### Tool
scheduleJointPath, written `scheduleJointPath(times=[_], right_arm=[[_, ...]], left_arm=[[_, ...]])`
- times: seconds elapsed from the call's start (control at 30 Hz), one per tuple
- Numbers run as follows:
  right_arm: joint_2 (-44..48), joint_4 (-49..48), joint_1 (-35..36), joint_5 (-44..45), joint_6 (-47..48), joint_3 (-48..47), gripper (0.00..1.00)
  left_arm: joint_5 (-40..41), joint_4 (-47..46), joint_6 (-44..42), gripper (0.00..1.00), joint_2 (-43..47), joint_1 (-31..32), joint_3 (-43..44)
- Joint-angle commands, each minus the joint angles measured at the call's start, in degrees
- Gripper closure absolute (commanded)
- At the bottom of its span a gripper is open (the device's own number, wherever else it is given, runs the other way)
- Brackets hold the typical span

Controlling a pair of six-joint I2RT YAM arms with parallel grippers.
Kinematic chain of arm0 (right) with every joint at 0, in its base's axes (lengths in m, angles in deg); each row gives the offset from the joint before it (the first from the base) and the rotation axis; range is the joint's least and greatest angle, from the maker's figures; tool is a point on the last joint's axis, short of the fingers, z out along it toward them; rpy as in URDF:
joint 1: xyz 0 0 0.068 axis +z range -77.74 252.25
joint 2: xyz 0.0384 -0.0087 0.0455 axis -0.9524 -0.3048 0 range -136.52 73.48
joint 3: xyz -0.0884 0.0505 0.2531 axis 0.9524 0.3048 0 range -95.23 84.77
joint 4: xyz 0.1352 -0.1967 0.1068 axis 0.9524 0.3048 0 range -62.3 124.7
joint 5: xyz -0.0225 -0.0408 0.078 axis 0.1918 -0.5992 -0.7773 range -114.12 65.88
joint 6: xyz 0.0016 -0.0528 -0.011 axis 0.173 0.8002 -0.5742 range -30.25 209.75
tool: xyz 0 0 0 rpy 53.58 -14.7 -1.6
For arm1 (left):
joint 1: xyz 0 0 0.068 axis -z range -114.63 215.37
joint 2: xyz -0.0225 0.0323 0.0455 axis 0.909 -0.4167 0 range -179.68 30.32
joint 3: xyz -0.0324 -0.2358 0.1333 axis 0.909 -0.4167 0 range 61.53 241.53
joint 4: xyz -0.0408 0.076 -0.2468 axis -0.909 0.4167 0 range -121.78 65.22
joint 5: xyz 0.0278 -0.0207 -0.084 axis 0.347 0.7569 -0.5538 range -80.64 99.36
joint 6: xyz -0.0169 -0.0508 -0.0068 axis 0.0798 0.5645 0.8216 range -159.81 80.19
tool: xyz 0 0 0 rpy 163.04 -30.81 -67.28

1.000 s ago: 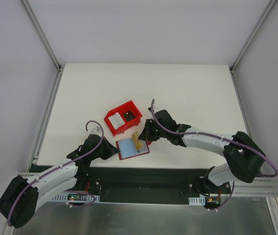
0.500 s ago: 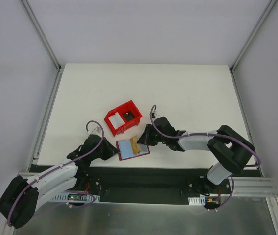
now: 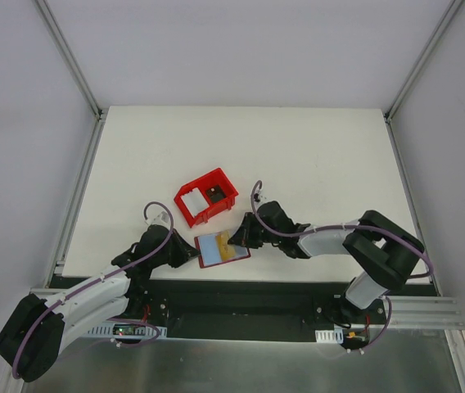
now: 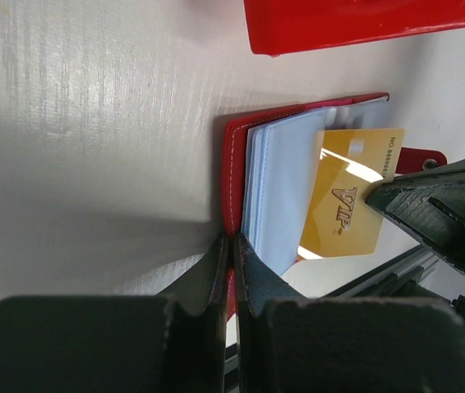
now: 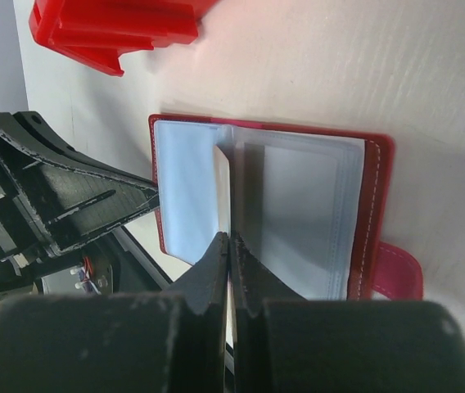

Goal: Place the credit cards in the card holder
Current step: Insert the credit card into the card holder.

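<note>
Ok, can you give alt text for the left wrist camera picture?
A gold card marked VIP, pinched by the right gripper, lies across the pale sleeves of an open dark-red card holder on a white table. The left gripper clamps the holder's near edge; a red bin sits beyond.

left arm: stretches low from its base at the near-left corner, slanting toward the middle of the near edge.
left gripper: jaws pressed together, pinching the left rim of the card holder; fingers lie close along the surface.
right arm: elbow bent above the near-right corner, forearm running left, low along the near edge.
right gripper: jaws closed tight on a thin yellow card, seen edge-on from its own wrist.
spacing: the two grippers sit near each other, not touching.
</note>
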Motion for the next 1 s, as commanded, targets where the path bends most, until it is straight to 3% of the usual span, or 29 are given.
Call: scheduleJointPath(times=[0.0,0.57,0.97], right_arm=[[-2.6,-3.9,1.2,0.8,-0.9,0.8,1.0],[-3.2,-7.5,-0.3,6.5,0.0,1.1,0.99],[-4.8,-11.5,5.0,12.0,-8.6,3.5,0.96]], left_arm=[[0.3,3.0,-0.8,1.0,-0.7,-0.7,-1.4],[0.0,3.0,-0.5,1.0,-0.1,-0.7,-2.0],[-0.1,2.3,0.3,1.0,-0.4,-0.7,-2.1]])
